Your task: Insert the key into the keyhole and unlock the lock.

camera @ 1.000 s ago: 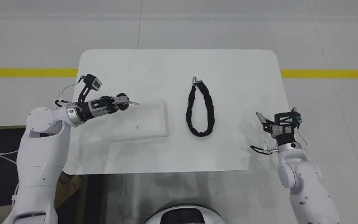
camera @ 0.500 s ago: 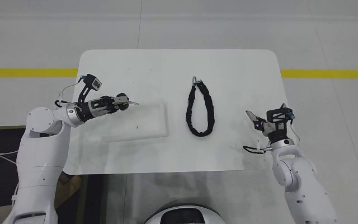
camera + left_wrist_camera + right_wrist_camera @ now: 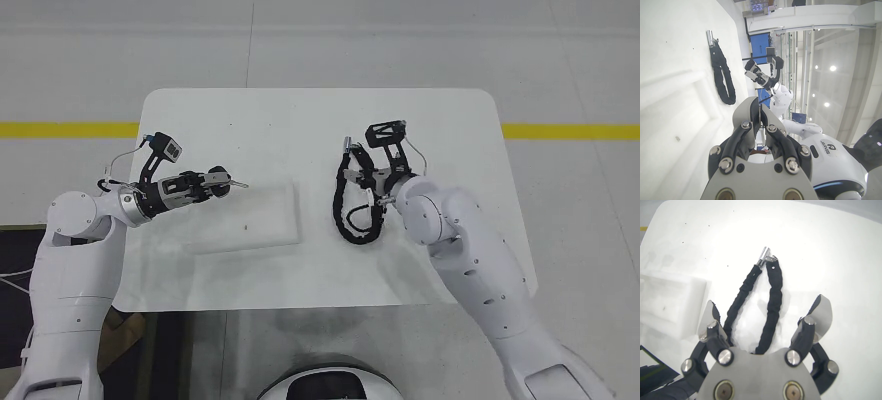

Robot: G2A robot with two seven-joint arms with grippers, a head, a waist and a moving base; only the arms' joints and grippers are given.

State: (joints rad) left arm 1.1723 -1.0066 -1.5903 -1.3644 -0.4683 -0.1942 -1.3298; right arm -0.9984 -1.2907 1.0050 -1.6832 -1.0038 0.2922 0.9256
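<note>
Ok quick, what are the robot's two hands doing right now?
Left gripper: closed, holding the key.
Right gripper: open, over the lock, holding nothing.

Readable label: "JARVIS" on the robot's white body

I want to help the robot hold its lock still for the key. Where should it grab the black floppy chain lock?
Grab the black fabric-covered chain lock at its stiff silver metal cylinder end, coming straight down from above. It lies flat on the white table, and the sleeved loop looks floppy, so the open right pincer would probably hold steadier closing across that end.
</note>
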